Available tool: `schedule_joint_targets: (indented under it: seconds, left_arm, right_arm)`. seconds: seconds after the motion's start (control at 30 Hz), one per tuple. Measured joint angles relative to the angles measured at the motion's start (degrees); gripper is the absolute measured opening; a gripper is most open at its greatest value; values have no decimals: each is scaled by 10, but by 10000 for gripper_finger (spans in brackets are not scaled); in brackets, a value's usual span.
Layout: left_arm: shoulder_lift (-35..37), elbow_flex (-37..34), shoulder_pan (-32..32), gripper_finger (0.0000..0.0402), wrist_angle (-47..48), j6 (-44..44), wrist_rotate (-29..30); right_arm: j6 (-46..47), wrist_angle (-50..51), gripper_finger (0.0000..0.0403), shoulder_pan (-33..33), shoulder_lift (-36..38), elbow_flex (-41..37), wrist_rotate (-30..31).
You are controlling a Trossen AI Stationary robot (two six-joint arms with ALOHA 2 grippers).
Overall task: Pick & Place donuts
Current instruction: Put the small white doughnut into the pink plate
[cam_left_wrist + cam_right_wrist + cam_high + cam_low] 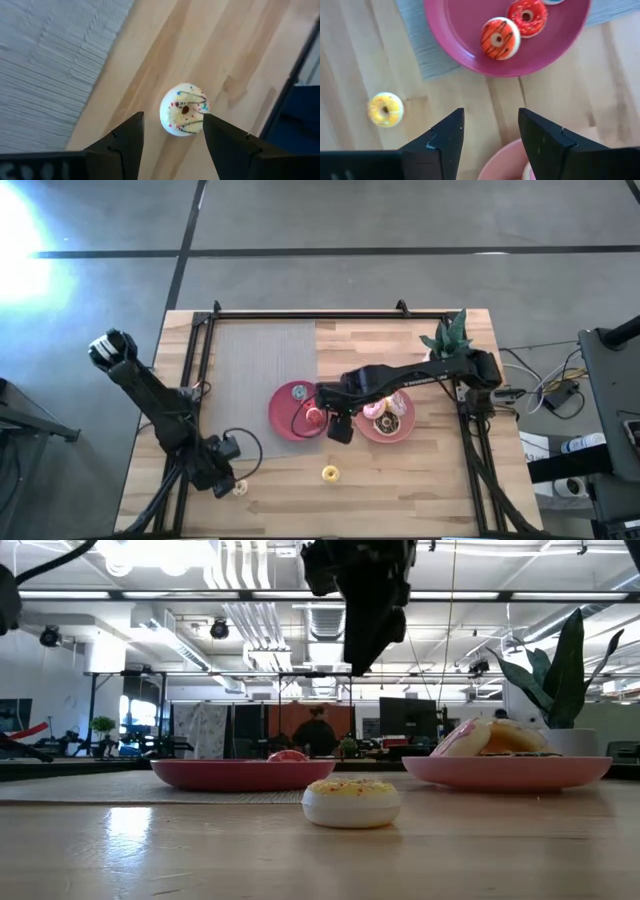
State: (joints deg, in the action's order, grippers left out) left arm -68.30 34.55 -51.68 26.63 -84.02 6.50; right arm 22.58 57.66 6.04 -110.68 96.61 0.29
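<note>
My left gripper (172, 135) is open near the table's near left corner (230, 483). It hovers over the tiny cream donut (184, 116), which lies flat on the wood beyond its two fingertips. My right gripper (490, 130) is open and empty, raised above the table (340, 430) between the two plates. The tiny yellow donut (330, 473) lies on the wood nearer the front edge. The orange donut (500, 38) and the red donut (527, 16) lie on the red plate (285, 415). The larger donuts (385, 412) rest on the pink plate (400, 432).
A grey mat (262, 360) covers the far left part of the table, and the red plate sits on its near corner. A potted plant (450, 337) stands at the far right corner. Black frame rails (190, 380) run along the table's sides. Bare wood lies around the yellow donut.
</note>
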Motion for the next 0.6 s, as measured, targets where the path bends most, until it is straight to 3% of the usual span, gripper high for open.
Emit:
schedule_joint_targets:
  seconds: [0.27, 0.6]
  left_arm:
    - [-78, 9, 0, 177, -13, -43, -25]
    - [-124, 15, 1, 171, -37, -71, -29]
  right_arm:
    - [15, -20, 176, 38, 19, -32, 46]
    - [40, -22, 176, 41, 23, -49, 50]
